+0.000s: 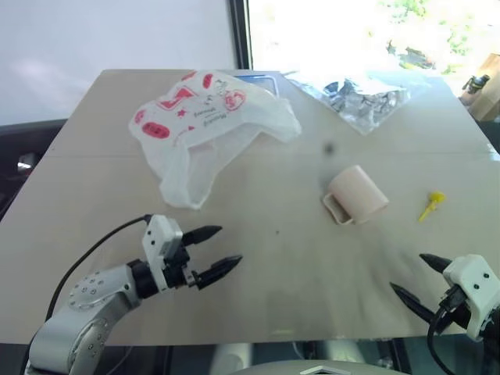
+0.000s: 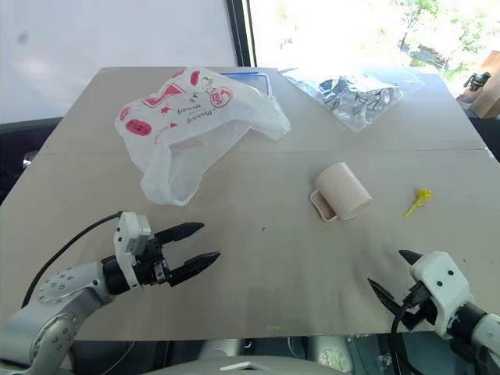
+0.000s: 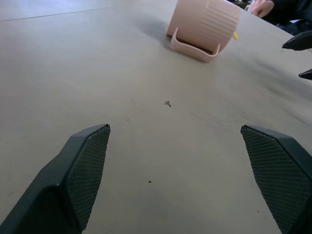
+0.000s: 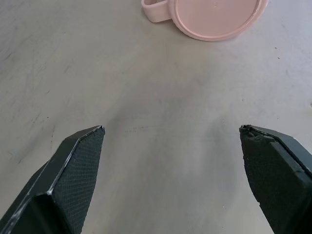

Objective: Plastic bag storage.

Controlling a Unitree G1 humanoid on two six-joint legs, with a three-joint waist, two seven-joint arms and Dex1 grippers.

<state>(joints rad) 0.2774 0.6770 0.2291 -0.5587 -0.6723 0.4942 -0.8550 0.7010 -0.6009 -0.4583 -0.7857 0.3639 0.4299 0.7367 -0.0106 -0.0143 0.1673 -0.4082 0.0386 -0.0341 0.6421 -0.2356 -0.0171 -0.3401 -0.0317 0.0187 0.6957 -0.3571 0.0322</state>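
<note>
Nearest the camera, the left tool [image 1: 216,251] hovers just above the near left part of the worktop [image 1: 258,266], its two black fingers spread wide with nothing between them. The right tool [image 2: 397,274] hangs at the near right edge, likewise spread and empty, angled in toward the middle.

The plastic bag [image 1: 205,129] lies crumpled on the far left part of the worktop, well apart from both tools, its red printing uppermost and a loose translucent end trailing toward the near side. The beige cup [image 1: 356,195] lies tipped on its side right of centre, handle toward the near left, with a small yellow piece [image 1: 430,204] just to its right. A clear bag with silvery contents [image 1: 363,98] sits at the far right.

By my reading nothing has been started: the bag is untouched and the cup, the likely holder, is not upright. The next move probably calls for the left tool to reach forward to the trailing end of the bag and pinch the thin film, which will likely bunch and slide, while the right tool attends to the cup.
</note>
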